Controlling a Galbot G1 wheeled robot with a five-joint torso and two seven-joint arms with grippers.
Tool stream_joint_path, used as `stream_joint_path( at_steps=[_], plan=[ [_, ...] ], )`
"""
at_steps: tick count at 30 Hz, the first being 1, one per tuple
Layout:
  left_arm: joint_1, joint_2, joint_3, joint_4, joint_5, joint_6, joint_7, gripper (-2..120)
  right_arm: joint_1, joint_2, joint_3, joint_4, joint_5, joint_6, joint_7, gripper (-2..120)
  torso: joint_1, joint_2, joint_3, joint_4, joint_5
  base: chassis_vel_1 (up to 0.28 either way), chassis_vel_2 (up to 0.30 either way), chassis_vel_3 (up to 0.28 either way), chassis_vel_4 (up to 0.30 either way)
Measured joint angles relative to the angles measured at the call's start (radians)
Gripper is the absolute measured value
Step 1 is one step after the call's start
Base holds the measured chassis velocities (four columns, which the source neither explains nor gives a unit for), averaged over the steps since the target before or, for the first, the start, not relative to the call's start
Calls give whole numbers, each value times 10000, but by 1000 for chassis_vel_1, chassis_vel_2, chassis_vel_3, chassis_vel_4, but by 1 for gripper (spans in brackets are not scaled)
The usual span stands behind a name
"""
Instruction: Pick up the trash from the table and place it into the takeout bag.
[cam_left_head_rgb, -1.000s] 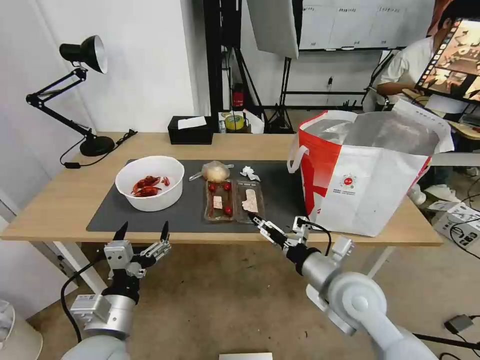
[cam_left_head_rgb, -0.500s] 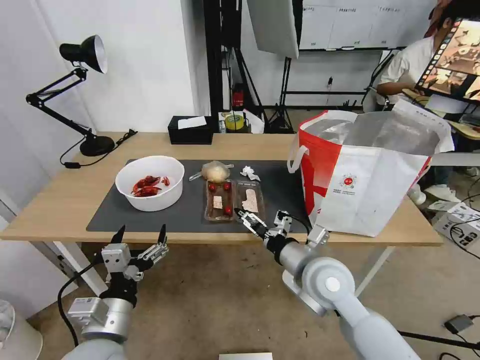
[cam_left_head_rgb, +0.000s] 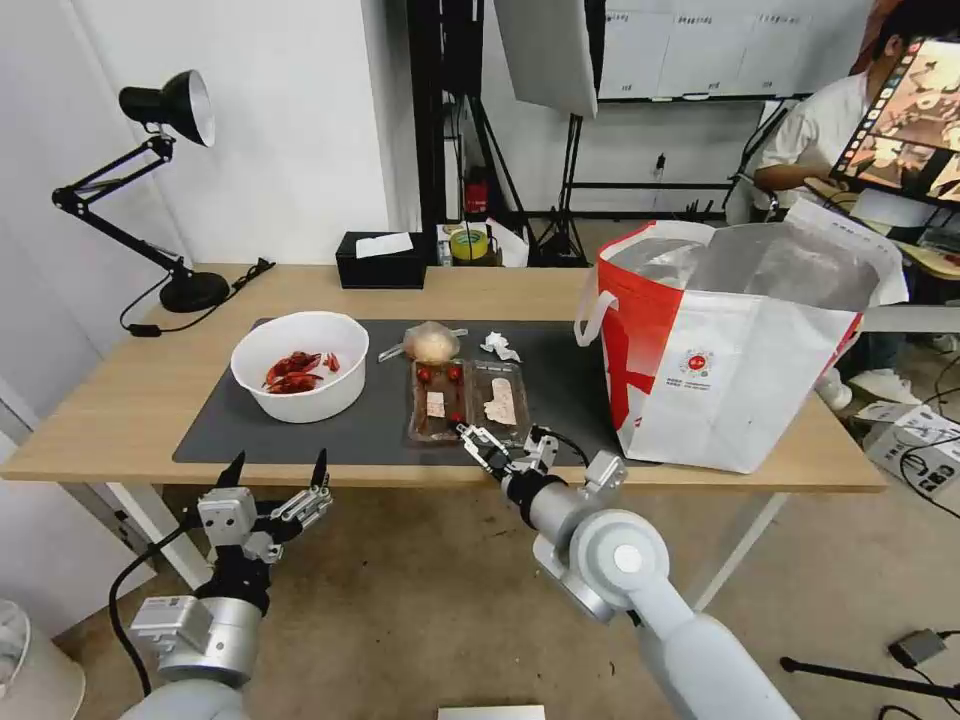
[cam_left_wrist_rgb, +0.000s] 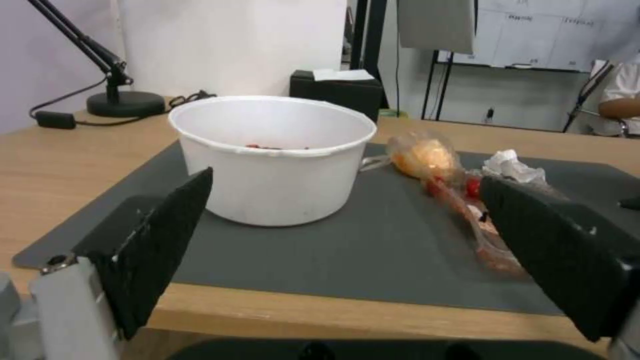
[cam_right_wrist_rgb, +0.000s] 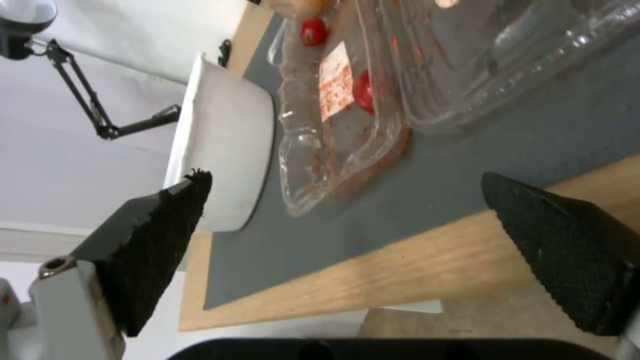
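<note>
My right gripper hangs at the table's near edge, jaws spread wide, just short of the clear clamshell tray on the grey mat. My left gripper waits in front of the edge, also spread, empty.

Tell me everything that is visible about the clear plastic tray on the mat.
The clear plastic tray is a thin, see-through clamshell lying open and flat on the dark grey mat, its two halves side by side. It holds small red round bits, a white label and reddish smears. It sits between the white bowl and the takeout bag. The open right gripper is at its near edge.
</note>
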Motion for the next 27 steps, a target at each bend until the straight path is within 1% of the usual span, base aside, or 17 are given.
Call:
stream_joint_path(
  at_steps=[13,21,27],
  plan=[
    [-4,-3,10,35,-1,-32,-6,100,436,377,8,-400,96,40,743,100,0,3,-2,0,0,0,0,0,0],
    [-12,-13,21,56,-3,-39,-11,100,538,556,23,-518,122,34,918,100,-1,3,-2,-1,0,0,0,0,0],
    [-13,-30,33,98,-4,-61,-16,100,598,882,77,-686,117,51,1114,100,-2,4,-3,-4,-1,0,0,0,0]
  ],
)
